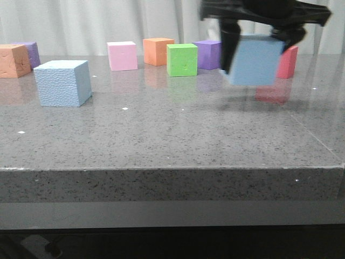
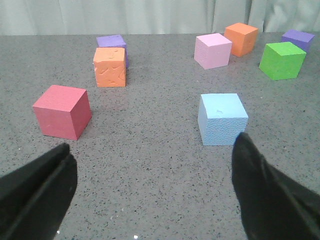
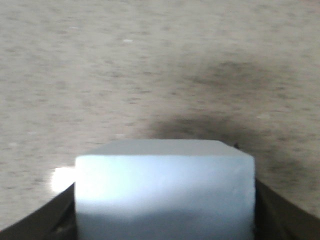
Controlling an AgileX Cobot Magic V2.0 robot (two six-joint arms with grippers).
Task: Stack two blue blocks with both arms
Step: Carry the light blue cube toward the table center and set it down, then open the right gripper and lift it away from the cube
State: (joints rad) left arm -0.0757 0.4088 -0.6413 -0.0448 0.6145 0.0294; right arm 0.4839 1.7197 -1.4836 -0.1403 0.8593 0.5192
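Observation:
One pale blue block [image 1: 62, 82] rests on the grey table at the left. It also shows in the left wrist view [image 2: 222, 119], just beyond the right fingertip of my left gripper [image 2: 153, 150], which is open, empty and well above the table. My right gripper [image 1: 261, 46] is shut on the second blue block [image 1: 254, 60] and holds it in the air above the table at the right, slightly tilted. In the right wrist view this block [image 3: 165, 195] fills the space between the black fingers [image 3: 264, 210]. The left gripper does not show in the front view.
Smaller cubes stand along the back of the table [image 1: 172, 140]: orange [image 1: 13, 60], purple [image 1: 31, 53], pink [image 1: 122, 55], orange [image 1: 157, 51], green [image 1: 181, 59], purple [image 1: 207, 54], red [image 1: 287, 62]. A red cube [image 2: 62, 111] lies near the left gripper.

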